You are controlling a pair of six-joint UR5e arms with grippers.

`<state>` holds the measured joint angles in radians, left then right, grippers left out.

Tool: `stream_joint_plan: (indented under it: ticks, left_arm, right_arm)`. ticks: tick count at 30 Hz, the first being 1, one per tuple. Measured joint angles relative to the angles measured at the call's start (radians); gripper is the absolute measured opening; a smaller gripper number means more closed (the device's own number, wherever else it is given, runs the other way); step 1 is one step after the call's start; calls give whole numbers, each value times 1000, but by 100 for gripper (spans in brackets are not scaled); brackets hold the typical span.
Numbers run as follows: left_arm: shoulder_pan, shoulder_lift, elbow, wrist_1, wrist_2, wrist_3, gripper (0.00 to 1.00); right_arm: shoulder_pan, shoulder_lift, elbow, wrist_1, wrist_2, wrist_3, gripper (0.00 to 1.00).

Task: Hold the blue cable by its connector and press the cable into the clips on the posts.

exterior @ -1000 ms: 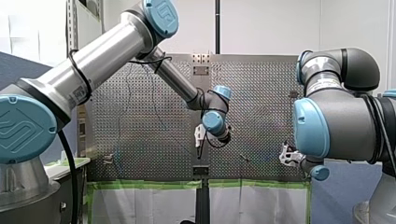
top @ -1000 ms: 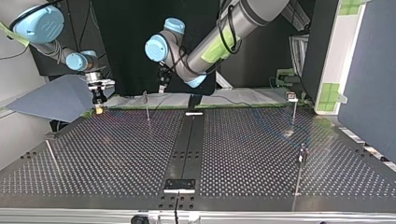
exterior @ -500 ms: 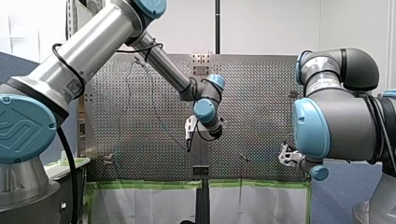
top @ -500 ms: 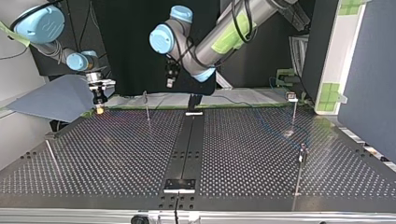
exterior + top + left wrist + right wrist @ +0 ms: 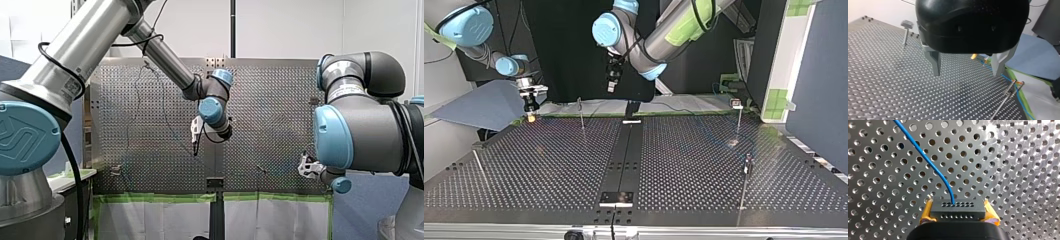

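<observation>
Left arm: elbow high, wrist bent down in front of the upright perforated metal panel.
Left gripper: black, with metal fingers spread apart, holding nothing.
Right gripper: in front of the same panel, yellow pads clamped on the black rectangular connector.
Blue cable: leaves the connector, curving over the holes; it seemingly passes a thin metal post.

No word or number here can really be read. The blue cap at the left arm's base bears a raised emblem, its letters unclear. A white sticker on that arm's silver tube and a label on the right arm carry print too small to read.
</observation>
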<state>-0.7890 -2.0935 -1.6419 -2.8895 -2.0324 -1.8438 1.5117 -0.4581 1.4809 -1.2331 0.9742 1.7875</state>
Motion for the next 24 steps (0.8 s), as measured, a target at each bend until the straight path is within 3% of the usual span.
stream_joint_plan:
  ticks: [12,24]
  left_arm:
    - [5,104,-104,104,-6,-3,100]
    - [2,215,-215,215,-15,2,100]
  right_arm:
    - [-3,-1,0,5,5,-5,0]
    - [-21,-35,4,29,11,-39,0]
